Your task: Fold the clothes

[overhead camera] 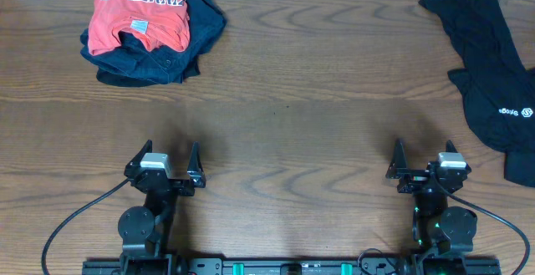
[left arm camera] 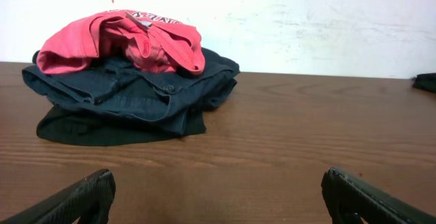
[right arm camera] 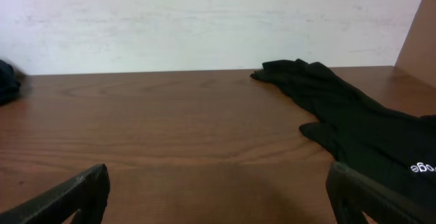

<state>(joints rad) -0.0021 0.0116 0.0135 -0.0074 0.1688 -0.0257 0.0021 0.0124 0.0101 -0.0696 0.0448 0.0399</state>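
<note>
The black shirt (overhead camera: 489,74) lies crumpled at the table's far right, its small white logo print facing up near the right edge. It also shows at the right of the right wrist view (right arm camera: 354,122). My right gripper (overhead camera: 422,162) is open and empty near the front edge, to the left of and nearer than the shirt; its fingers show in its wrist view (right arm camera: 218,197). My left gripper (overhead camera: 170,160) is open and empty at the front left, with its fingers low in its wrist view (left arm camera: 218,197).
A red shirt with white lettering (overhead camera: 138,12) lies on a folded dark navy garment (overhead camera: 155,53) at the back left, also in the left wrist view (left arm camera: 129,43). A white wall runs behind the wooden table (overhead camera: 292,99).
</note>
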